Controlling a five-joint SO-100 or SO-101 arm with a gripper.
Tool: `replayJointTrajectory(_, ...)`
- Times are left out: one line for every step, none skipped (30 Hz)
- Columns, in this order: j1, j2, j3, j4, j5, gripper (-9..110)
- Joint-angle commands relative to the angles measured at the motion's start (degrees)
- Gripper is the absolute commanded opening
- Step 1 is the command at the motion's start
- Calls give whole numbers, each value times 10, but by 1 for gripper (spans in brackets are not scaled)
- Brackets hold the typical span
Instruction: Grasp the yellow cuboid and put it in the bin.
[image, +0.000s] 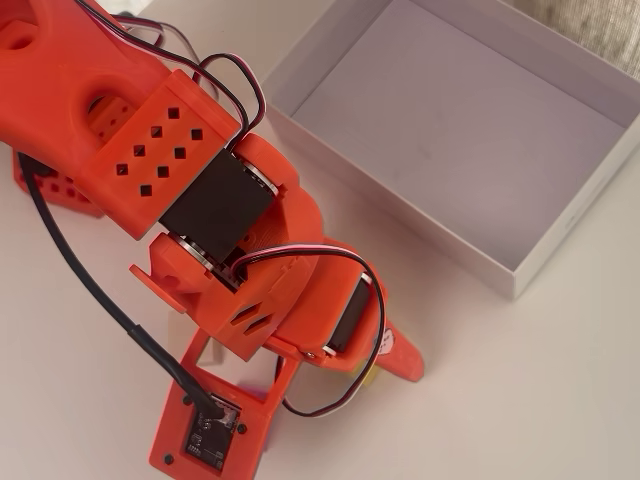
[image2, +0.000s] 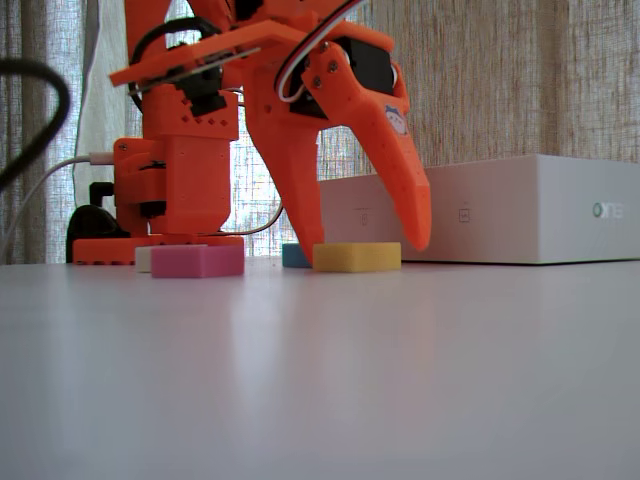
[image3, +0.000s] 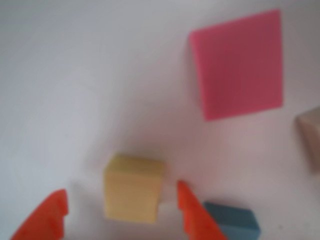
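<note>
The gripper is spread wide and lowered over the yellow cuboid, one finger on each side with a gap left on both, so nothing is pinched yet. In the fixed view the cuboid lies flat on the table with the fingertips down almost at table level, a stance that suits closing on its sides. A blue block sits just beside one finger and could be nudged. The pink block lies clear. The bin waits empty beyond the arm.
</note>
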Motion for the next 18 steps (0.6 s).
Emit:
replayJointTrajectory(-3, -8, -12, -9, 18, 28)
replayJointTrajectory(-3, -11, -13, -9, 18, 27)
replayJointTrajectory(-3, -13, -14, -9, 18, 24)
replayJointTrajectory(-4, -15, -14, -8, 18, 21)
replayJointTrajectory(-4, -17, -14, -7, 18, 18)
replayJointTrajectory(-4, -18, -14, -7, 18, 16)
replayJointTrajectory(-4, -18, -14, -4, 19, 15)
replayJointTrajectory(-3, -19, -14, -4, 22, 11)
replayJointTrajectory(0, -22, -16, -2, 25, 5)
replayJointTrajectory(2, -25, -17, 3, 29, 3)
replayJointTrajectory(3, -28, -18, 6, 29, 3)
replayJointTrajectory(3, -31, -18, 9, 29, 2)
replayJointTrajectory(4, -33, -18, 11, 29, -3)
replayJointTrajectory(4, -36, -21, 16, 31, -8)
replayJointTrajectory(4, -40, -23, 20, 33, -8)
replayJointTrajectory(4, -42, -23, 23, 33, -8)
replayJointTrajectory(4, -44, -23, 24, 33, -8)
replayJointTrajectory(4, -44, -24, 24, 34, -8)
